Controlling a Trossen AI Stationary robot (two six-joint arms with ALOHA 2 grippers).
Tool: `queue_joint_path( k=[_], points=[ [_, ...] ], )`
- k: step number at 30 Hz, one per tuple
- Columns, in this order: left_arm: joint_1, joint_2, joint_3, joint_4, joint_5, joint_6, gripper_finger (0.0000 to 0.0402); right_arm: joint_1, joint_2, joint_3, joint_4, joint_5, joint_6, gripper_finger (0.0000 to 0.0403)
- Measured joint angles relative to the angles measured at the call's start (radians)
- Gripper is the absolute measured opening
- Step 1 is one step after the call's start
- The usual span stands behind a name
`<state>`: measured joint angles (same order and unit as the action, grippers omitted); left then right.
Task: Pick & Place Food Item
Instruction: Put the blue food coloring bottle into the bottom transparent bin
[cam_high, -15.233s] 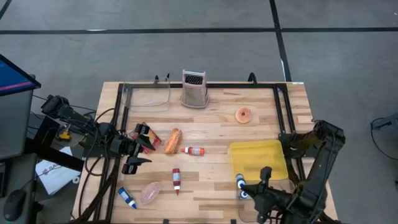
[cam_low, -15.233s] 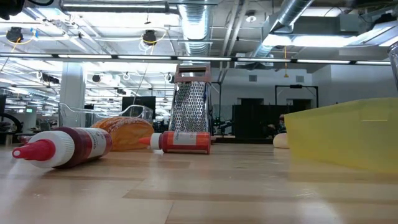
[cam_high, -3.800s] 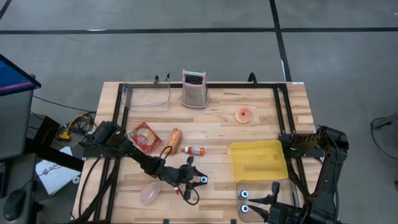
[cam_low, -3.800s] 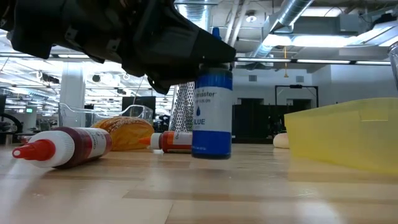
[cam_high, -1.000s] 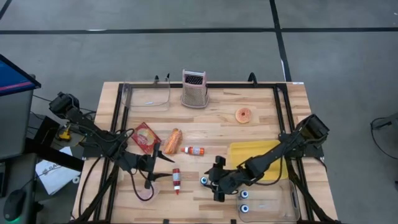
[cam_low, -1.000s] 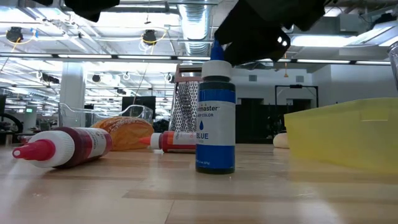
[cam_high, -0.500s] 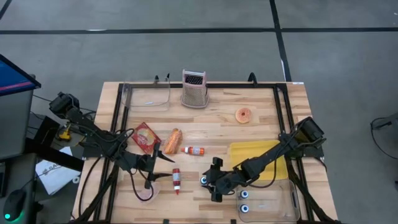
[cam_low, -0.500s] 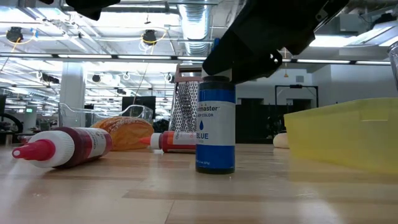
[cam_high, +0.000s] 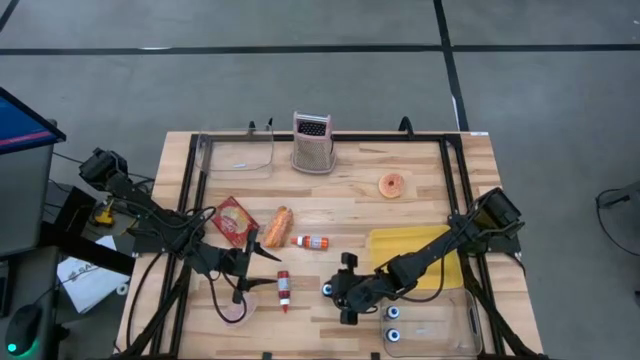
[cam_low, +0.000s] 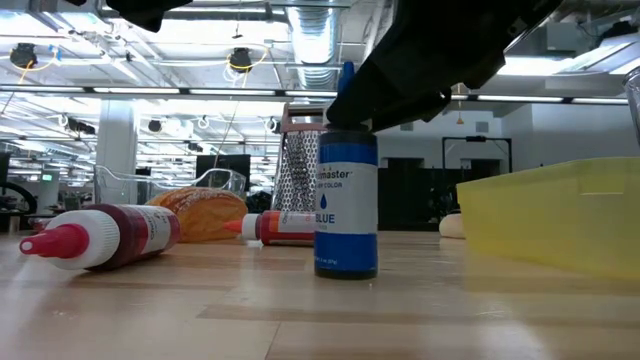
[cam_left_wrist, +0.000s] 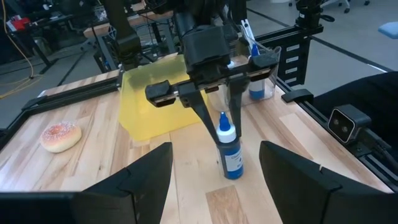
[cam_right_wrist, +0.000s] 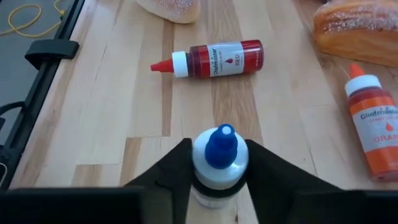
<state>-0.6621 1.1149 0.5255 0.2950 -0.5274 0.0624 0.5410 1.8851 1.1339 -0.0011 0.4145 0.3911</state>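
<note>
With its fingers on both sides of the upright blue bottle at its neck, the right hand is in place there, presumably to lift it off the surface; whether the grip is fully closed cannot be told.

Overhead, table-level, 2 wrist cams; bottle shared

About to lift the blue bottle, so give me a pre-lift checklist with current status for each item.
1. Blue bottle upright on the table: ok.
2. Right gripper fingers on both sides of the bottle's neck: ok.
3. Grip fully closed on the neck: cannot tell.
4. Left gripper apart from the bottle: ok.
5. Red bottle and orange bottle not touching the blue bottle: ok.
6. Yellow bin reachable beside the right arm: ok.
</note>
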Motion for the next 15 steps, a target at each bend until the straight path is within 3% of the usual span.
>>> queue_joint_path(
  k=[4, 9, 15],
  points=[
    [0.000, 0.000, 0.000, 0.000, -0.002, 0.001, 0.0236, 0.002, 0.000, 0.000, 0.040, 0.006, -0.055, 0.0100],
    [0.002, 0.000, 0.000, 0.031, -0.076, 0.050, 0.0236, 0.014, -0.027, 0.020, 0.018, 0.058, -0.103, 0.0100],
    [0.027, 0.000, 0.001, 0.174, -0.106, 0.194, 0.0236, 0.064, -0.169, 0.049, -0.189, 0.155, -0.060, 0.0100]
  ],
)
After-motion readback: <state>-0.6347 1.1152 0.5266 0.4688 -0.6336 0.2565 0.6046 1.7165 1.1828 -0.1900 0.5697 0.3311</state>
